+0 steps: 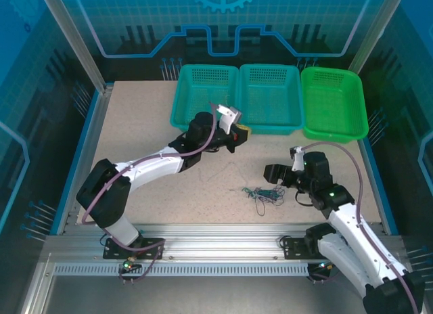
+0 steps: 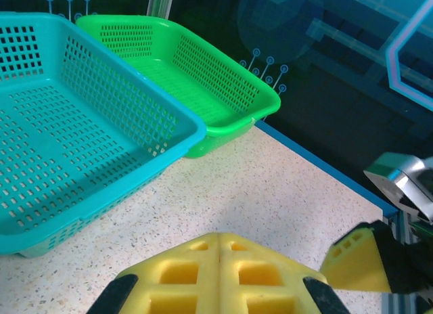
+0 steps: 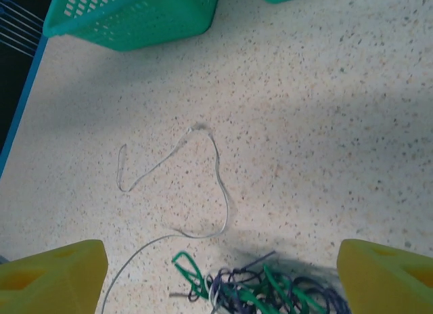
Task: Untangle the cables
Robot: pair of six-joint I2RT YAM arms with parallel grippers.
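Right wrist: I see one thin whitish wire (image 3: 222, 185) looking free, green-purple-dark wire clump (image 3: 264, 290) not yet undone; right jaws apart, left jaws together.

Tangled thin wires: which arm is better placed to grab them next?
Right. The open, yellow-fingered right gripper sits just beside the green, purple and whitish wire tangle; the shut left gripper is away by the teal mesh basket.

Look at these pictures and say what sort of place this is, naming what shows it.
Probably a robotics lab work cell: two white-and-black robot arms bolted to a grooved aluminium rail beside a speckled beige tabletop, translucent blue printed panels enclosing it, and three perforated plastic baskets at the back.
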